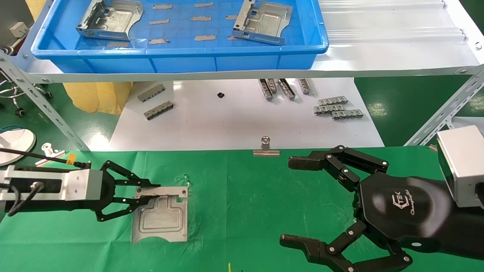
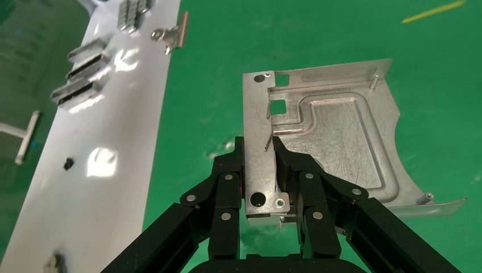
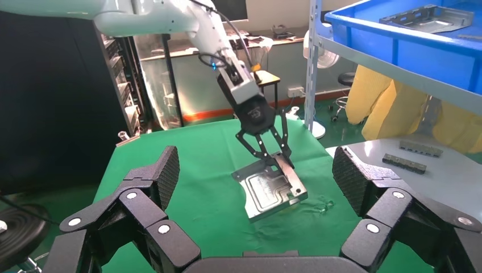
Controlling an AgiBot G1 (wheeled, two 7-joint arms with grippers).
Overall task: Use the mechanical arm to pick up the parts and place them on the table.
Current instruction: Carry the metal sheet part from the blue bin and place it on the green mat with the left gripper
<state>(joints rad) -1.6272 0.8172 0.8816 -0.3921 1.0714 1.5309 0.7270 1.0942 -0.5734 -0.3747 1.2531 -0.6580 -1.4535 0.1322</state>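
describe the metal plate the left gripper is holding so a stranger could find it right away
Find the wrinkled green cloth table; on its left side the left gripper, black link fingers, pinches the bent-up flange of a silvery stamped sheet-metal plate. It is the only plate above the cloth; the two others sit in the blue plastic tray.

Bright overhead light; glare on white board (image 1: 242, 121); right gripper (image 1: 302, 202) slightly blurred.

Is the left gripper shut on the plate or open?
Shut. The left gripper fingers pinch the bent-up edge flange of the plate, which is held above the green table.
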